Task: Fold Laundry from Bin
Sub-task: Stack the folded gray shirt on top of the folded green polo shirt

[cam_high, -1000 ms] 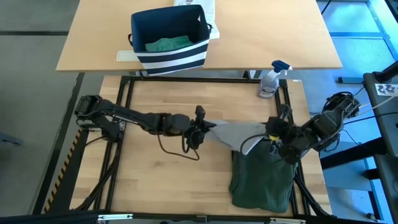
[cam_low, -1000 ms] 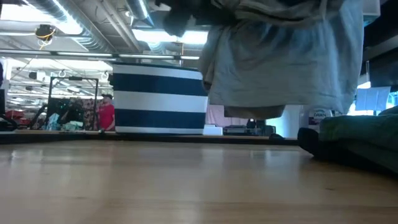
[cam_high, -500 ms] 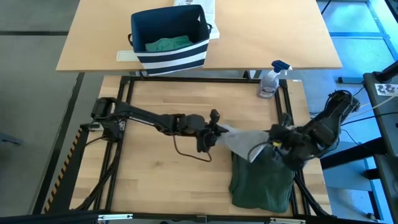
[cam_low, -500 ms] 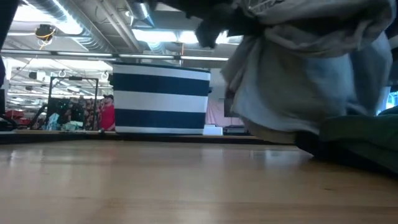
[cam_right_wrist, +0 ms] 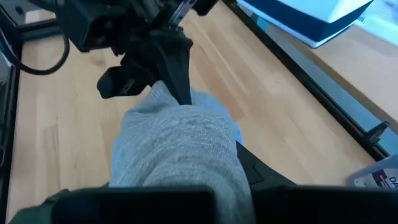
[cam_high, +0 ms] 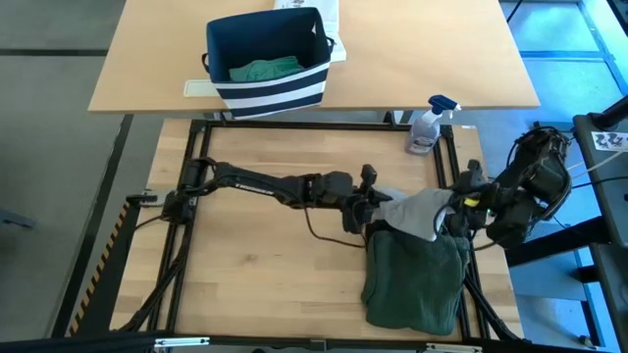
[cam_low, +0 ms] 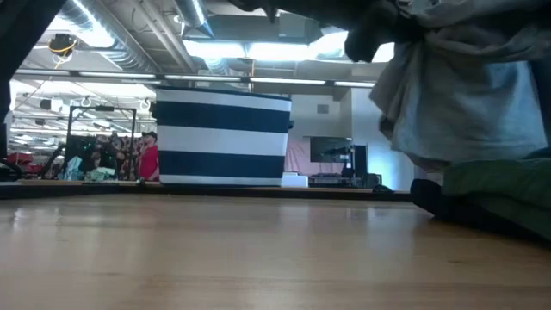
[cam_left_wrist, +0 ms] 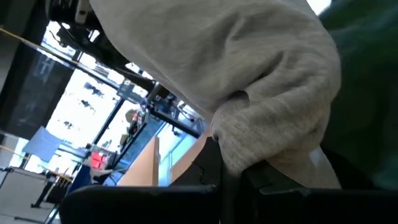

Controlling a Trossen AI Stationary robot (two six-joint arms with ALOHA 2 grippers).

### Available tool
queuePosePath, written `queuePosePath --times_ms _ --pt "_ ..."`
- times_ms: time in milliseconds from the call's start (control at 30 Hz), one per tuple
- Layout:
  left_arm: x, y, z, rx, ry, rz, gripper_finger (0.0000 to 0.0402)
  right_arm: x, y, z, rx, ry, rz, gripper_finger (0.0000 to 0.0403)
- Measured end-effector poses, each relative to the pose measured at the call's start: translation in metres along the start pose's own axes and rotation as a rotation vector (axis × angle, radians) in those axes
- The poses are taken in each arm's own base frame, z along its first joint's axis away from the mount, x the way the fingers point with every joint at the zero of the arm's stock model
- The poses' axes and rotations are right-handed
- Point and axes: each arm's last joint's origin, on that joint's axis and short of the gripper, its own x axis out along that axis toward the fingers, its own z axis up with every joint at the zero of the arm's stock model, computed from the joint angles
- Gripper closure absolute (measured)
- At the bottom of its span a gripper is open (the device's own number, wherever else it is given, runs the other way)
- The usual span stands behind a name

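left fingers (cam_high: 375,203) clamp light grey garment (cam_high: 417,209) | right fingers (cam_high: 453,208) clamp its other end

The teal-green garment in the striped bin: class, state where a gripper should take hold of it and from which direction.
Grip the bunched top of the crumpled teal-green cloth garment, coming straight down: the boxy navy fabric bin with white stripes walls it in on every side, open only above, and the raised folds give the jaws something to pinch.

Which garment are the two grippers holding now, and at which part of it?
The soft light grey cloth garment, above the folded dark green garment: the left gripper pinches its left end, the right gripper its right end.
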Motion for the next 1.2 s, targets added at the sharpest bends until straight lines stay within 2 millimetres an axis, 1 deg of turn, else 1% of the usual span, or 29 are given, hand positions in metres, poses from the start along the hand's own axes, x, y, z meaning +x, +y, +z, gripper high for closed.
queuePosePath --times_ms 100,167,267,433,533,700,800,900,1067,1133,1200 --pt "0.008 0.000 0.002 -0.027 -0.037 -0.014 0.0397 0.000 0.001 -0.001 -0.009 0.045 0.020 0.0398" --pt "0.013 -0.007 0.002 -0.047 -0.063 -0.049 0.0397 0.003 0.007 -0.005 -0.008 0.103 0.025 0.0398" --pt "0.020 -0.028 0.001 -0.043 -0.064 -0.107 0.0397 0.011 0.021 -0.012 0.008 0.216 0.023 0.0398" --pt "0.029 -0.063 0.002 -0.028 -0.073 -0.199 0.0394 0.022 0.042 -0.027 0.084 0.442 0.003 0.0398" --pt "0.030 -0.078 0.006 -0.018 -0.079 -0.228 0.0369 0.022 0.057 -0.037 0.091 0.531 0.023 0.0398" --pt "0.024 -0.096 0.021 -0.001 -0.088 -0.285 0.0309 0.014 0.080 -0.050 0.173 0.583 0.091 0.0398" --pt "0.020 -0.105 0.031 0.013 -0.107 -0.302 0.0276 0.008 0.094 -0.063 0.205 0.601 0.107 0.0398" --pt "0.017 -0.109 0.041 0.015 -0.120 -0.301 0.0248 0.006 0.111 -0.075 0.233 0.652 0.119 0.0398" --pt "0.011 -0.120 0.056 0.021 -0.134 -0.304 0.0212 0.013 0.144 -0.093 0.247 0.730 0.149 0.0398" --pt "0.008 -0.124 0.060 0.024 -0.134 -0.304 0.0203 0.017 0.154 -0.100 0.240 0.755 0.144 0.0396" --pt "0.006 -0.129 0.065 0.030 -0.123 -0.297 0.0195 0.021 0.162 -0.108 0.227 0.778 0.126 0.0385"
